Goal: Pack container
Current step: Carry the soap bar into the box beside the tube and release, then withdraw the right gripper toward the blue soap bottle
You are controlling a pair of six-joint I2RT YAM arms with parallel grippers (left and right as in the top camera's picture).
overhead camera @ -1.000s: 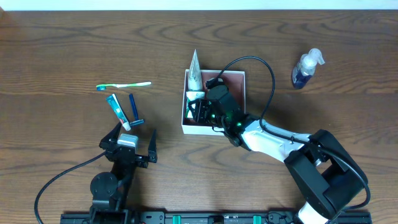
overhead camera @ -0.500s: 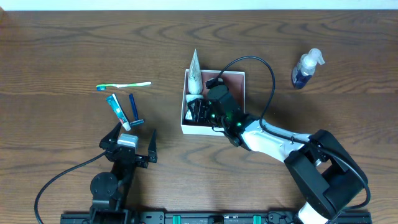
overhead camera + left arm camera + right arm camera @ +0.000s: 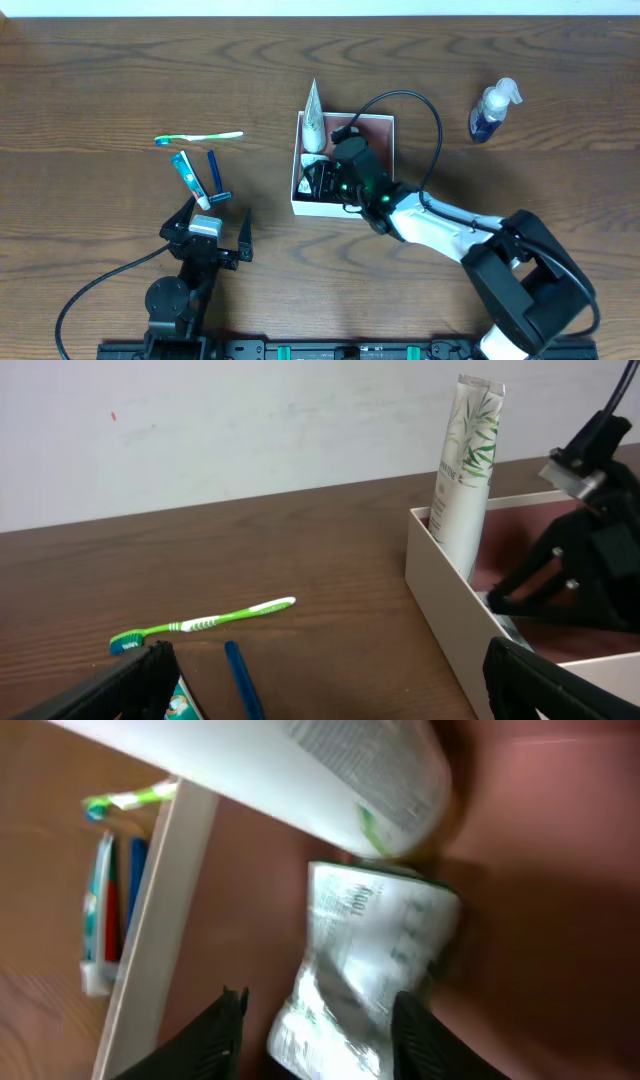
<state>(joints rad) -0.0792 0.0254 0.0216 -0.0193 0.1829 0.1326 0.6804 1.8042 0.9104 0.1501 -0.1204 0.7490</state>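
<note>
The container (image 3: 385,138) is a shallow white box with a pinkish floor at the table's middle; it also shows in the left wrist view (image 3: 447,585) and the right wrist view (image 3: 165,910). A white tube (image 3: 313,115) leans in its back left corner (image 3: 468,460). My right gripper (image 3: 318,180) is down inside the box, its jaws open (image 3: 322,1035) around a crinkly silver-green packet (image 3: 370,950) lying on the floor. My left gripper (image 3: 214,225) is open and empty near the front left (image 3: 330,680).
A green toothbrush (image 3: 200,137), a toothpaste tube (image 3: 190,180) and a blue razor (image 3: 215,175) lie on the table left of the box, just ahead of my left gripper. A blue pump bottle (image 3: 493,110) stands at the back right.
My right gripper has shifted slightly inside the box. The left arm and the things on the table have not moved.
</note>
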